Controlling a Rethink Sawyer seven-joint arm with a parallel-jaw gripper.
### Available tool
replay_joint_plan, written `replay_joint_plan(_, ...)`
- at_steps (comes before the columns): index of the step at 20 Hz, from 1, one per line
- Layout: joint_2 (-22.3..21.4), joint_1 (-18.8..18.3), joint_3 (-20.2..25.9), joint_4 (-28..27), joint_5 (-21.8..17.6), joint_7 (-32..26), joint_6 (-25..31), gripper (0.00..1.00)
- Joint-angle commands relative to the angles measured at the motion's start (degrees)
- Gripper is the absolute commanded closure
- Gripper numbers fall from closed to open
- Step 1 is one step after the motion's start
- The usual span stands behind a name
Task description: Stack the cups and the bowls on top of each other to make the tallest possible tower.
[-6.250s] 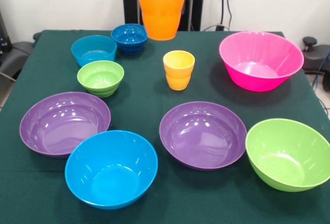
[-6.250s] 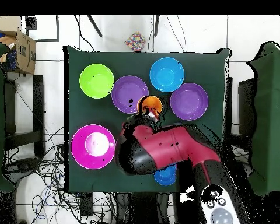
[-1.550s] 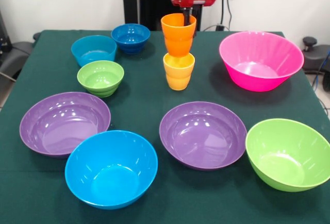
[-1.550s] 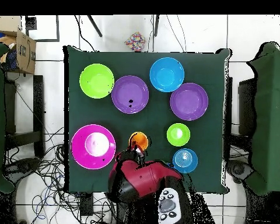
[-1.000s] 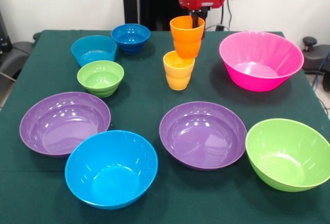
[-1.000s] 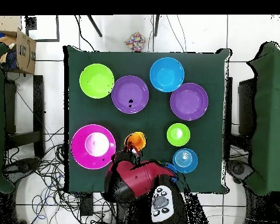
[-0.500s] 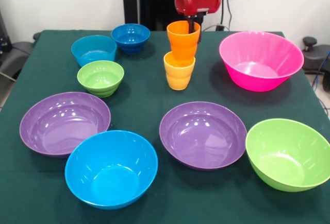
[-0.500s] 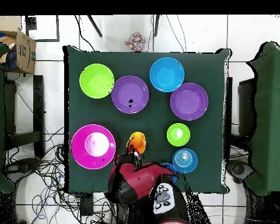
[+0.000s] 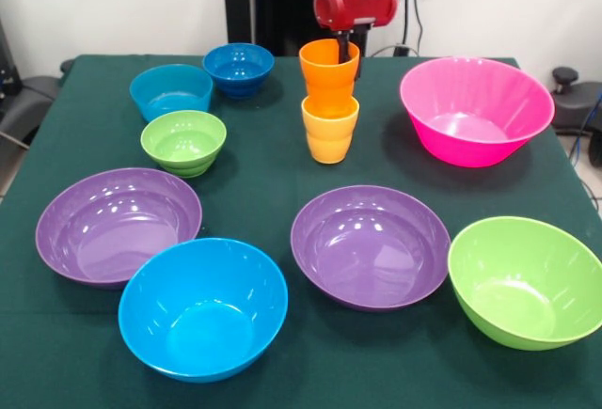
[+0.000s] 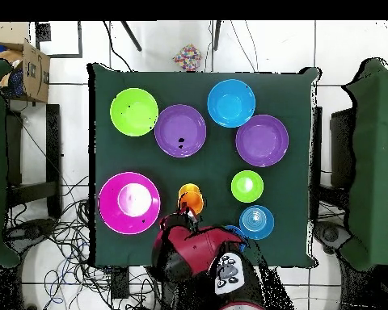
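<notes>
An orange cup [image 9: 328, 68] stands upright with its base sunk into the yellow-orange cup [image 9: 330, 133] at the table's far middle. My gripper [image 9: 344, 50] comes down from the red wrist and is shut on the orange cup's far rim. From overhead the two nested cups [image 10: 189, 196] show just beyond the gripper [image 10: 192, 212]. The small green bowl [image 9: 183, 141], light blue bowl [image 9: 170, 90] and dark blue bowl [image 9: 236, 68] sit apart at the left.
The pink bowl [image 9: 475, 109] stands right of the cups. Two purple bowls [image 9: 118, 224] [image 9: 370, 244], a large blue bowl [image 9: 202, 306] and a large green bowl [image 9: 525, 280] fill the near half. The green cloth [image 9: 273, 169] is bare around the cups.
The orange cup, which hung tilted above and right of the yellow-orange cup, has moved left, straightened and sunk lower into it, with the gripper following.
</notes>
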Motion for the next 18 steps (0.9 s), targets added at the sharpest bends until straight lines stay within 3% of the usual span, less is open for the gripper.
replay_joint_plan(1, 1.8, -0.5, 4.2, -3.7, 0.5, 8.0, -1.5, 1.0)
replay_joint_plan(18, 3.8, -0.8, 6.6, -5.5, 0.4, 8.1, -3.5, 1.0)
